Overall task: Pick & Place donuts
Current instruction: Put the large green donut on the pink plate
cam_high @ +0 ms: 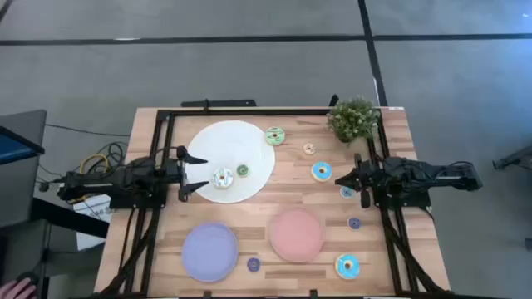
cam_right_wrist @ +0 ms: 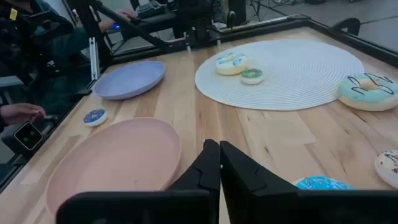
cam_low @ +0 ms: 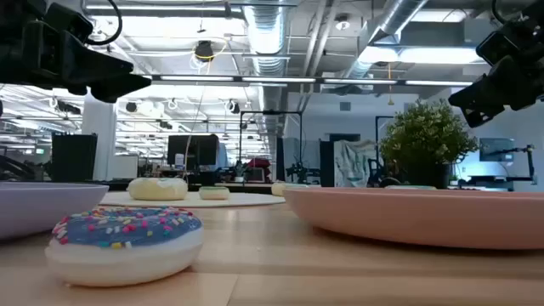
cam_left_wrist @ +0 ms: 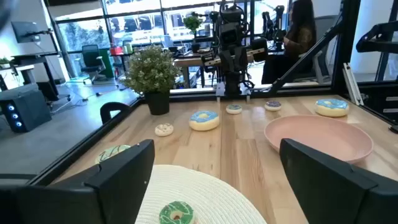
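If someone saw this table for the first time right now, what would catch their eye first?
Probably the large white disc at the table's far left, with two donuts on it and the open left gripper at its edge. Next, the pink plate and lilac plate along the near side, both empty, with small donuts scattered around them.

Right wrist view: blue-iced donut point(cam_right_wrist: 322, 183) partly hidden behind dark gripper fingers; cream donut point(cam_right_wrist: 388, 167) cut by frame edge. Low view: round pink plate point(cam_low: 425, 214) cropped at right edge; sprinkle colours indistinct overhead.
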`<action>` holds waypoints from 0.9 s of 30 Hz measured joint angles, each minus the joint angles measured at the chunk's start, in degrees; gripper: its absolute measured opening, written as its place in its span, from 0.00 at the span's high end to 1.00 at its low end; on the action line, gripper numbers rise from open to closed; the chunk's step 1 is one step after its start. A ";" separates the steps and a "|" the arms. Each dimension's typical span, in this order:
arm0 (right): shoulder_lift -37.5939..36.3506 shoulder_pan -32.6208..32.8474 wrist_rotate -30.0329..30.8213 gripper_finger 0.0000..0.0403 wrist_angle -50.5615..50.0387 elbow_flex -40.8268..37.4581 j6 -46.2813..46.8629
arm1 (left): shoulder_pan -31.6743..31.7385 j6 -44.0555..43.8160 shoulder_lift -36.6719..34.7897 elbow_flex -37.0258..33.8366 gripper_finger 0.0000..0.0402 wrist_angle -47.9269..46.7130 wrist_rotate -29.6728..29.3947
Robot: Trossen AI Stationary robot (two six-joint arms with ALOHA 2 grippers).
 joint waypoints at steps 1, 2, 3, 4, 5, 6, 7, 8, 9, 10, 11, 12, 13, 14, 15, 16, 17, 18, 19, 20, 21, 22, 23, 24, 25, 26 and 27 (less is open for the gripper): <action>0.00 0.00 0.00 1.00 0.00 -0.01 0.00 | -0.01 0.00 -0.01 0.00 0.15 0.00 0.00; 0.00 -0.01 0.00 1.00 0.00 0.00 0.00 | 0.00 0.00 0.00 0.02 0.15 0.00 0.00; 0.00 -0.01 0.00 1.00 0.01 0.00 0.00 | -0.02 0.00 -0.02 0.01 0.15 0.00 0.00; 0.00 -0.01 0.00 1.00 0.07 0.00 0.00 | 0.00 0.00 -0.01 0.02 0.15 0.00 0.00; 0.00 -0.01 0.00 1.00 0.14 -0.02 0.00 | 0.00 0.00 -0.01 0.01 0.15 0.00 0.00; 0.00 0.00 0.00 1.00 0.15 -0.02 0.00 | -0.02 0.00 0.00 0.02 0.15 0.00 0.00; 0.00 0.00 0.00 1.00 0.15 -0.02 0.00 | 0.00 0.00 -0.02 0.00 0.15 0.00 0.00; 0.00 0.00 0.00 1.00 0.16 -0.02 0.00 | 0.00 0.00 -0.02 0.00 0.15 0.00 0.00; 0.00 0.00 0.00 1.00 0.20 -0.02 0.00 | -0.01 0.00 -0.02 0.01 0.15 0.00 0.00; 0.00 -0.02 0.00 1.00 0.35 -0.04 0.00 | -0.01 0.00 0.00 0.00 0.15 0.00 0.00; 0.00 0.00 0.00 1.00 0.57 -0.04 0.00 | -0.02 0.00 0.00 0.02 0.15 0.00 0.00; 0.00 0.00 0.00 1.00 0.83 -0.08 0.00 | 0.00 0.00 -0.02 0.00 0.15 0.00 0.00; 0.00 -0.01 0.00 1.00 1.12 -0.10 0.00 | 0.00 0.00 -0.01 0.01 0.15 0.00 0.00; 0.00 -0.01 0.00 1.00 1.35 -0.13 0.00 | 0.00 0.01 -0.01 0.02 0.15 0.00 0.00; 0.00 0.00 0.00 1.00 1.52 -0.15 0.00 | -0.01 0.00 -0.02 0.00 0.15 0.00 0.00; 0.00 0.00 0.00 1.00 1.75 -0.15 0.00 | 0.00 0.00 -0.02 0.00 0.15 0.00 0.00; 0.00 -0.02 0.06 1.00 2.16 -0.20 -0.02 | -0.02 0.00 0.00 0.02 0.15 0.00 0.00; 0.00 -0.07 0.14 1.00 2.96 -0.24 -0.04 | -0.02 0.00 0.00 0.02 0.15 0.00 0.00; 0.00 -0.13 0.26 1.00 4.39 -0.26 -0.04 | -0.02 0.00 -0.01 0.00 0.15 0.00 0.00; 0.00 -0.15 0.45 1.00 6.53 -0.26 -0.04 | -0.02 0.00 0.00 0.00 0.15 0.00 0.00; 0.00 -0.13 0.88 1.00 9.07 -0.26 -0.13 | 0.00 0.00 0.00 0.01 0.15 0.00 0.00; 0.03 -0.11 1.63 1.00 11.56 -0.24 -0.95 | 0.00 0.00 0.00 0.00 0.15 0.00 0.00; 0.32 -0.11 2.45 1.00 14.12 -0.22 -2.29 | 0.00 0.00 0.00 0.01 0.15 0.00 0.00; 0.95 -0.11 3.59 1.00 16.73 -0.18 -3.84 | -0.01 0.00 -0.01 0.01 0.15 0.00 0.00; 1.72 -0.11 4.87 1.00 18.93 -0.15 -5.31 | -0.01 0.00 0.00 0.00 0.15 0.00 0.00; 2.76 -0.11 6.41 1.00 20.62 0.04 -6.54 | -0.01 0.00 -0.02 0.01 0.15 0.00 0.00; 3.92 -0.11 7.98 1.00 21.43 0.61 -7.47 | -0.01 0.00 -0.02 0.00 0.15 0.00 0.00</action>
